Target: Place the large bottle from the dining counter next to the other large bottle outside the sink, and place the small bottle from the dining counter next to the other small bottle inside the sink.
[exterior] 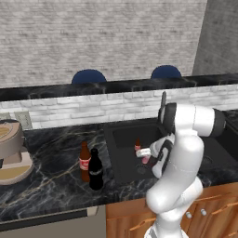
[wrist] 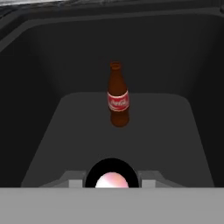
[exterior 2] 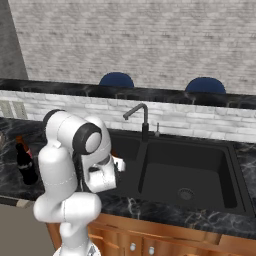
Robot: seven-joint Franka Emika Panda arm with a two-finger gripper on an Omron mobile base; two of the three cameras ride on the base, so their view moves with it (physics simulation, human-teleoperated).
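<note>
The gripper (exterior: pixel 148 155) is seen lowered into the left basin of the sink (exterior: pixel 122 135), its jaws clenched on the small pale-pink bottle (wrist: pixel 112 180), whose rounded end is viewed between the finger tips in the hand view. Ahead of it, on the basin floor, a small brown bottle with a red label (wrist: pixel 118 95) stands upright and apart from the held one. In the left base view this small brown bottle (exterior: pixel 137 144) is seen just beside the gripper. Outside the sink, on the black veined worktop (exterior: pixel 56 153), the tall black bottle (exterior: pixel 95 169) and the amber-brown bottle (exterior: pixel 84 161) stand upright just beside each other. Behind the tiled ledge, the dining counter (exterior: pixel 116 86) is shown with two blue stools (exterior: pixel 89 76).
</note>
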